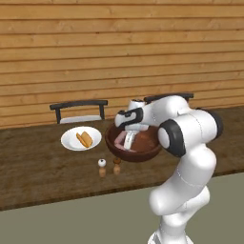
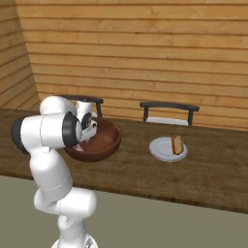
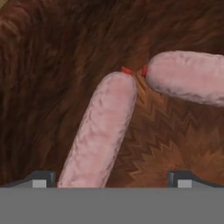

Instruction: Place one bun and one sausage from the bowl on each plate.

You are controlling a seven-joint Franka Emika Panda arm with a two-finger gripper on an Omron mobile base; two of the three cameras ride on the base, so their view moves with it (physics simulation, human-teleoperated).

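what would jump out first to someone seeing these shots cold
The white arm bent over the dark wooden bowl on the brown table, its tool open and pointing down inside. In the hand view two pink sausages lie on the bowl's floor, their red-tipped ends nearly meeting, the nearer one between the fingertips. To either side sits a white plate with a bun already on it.
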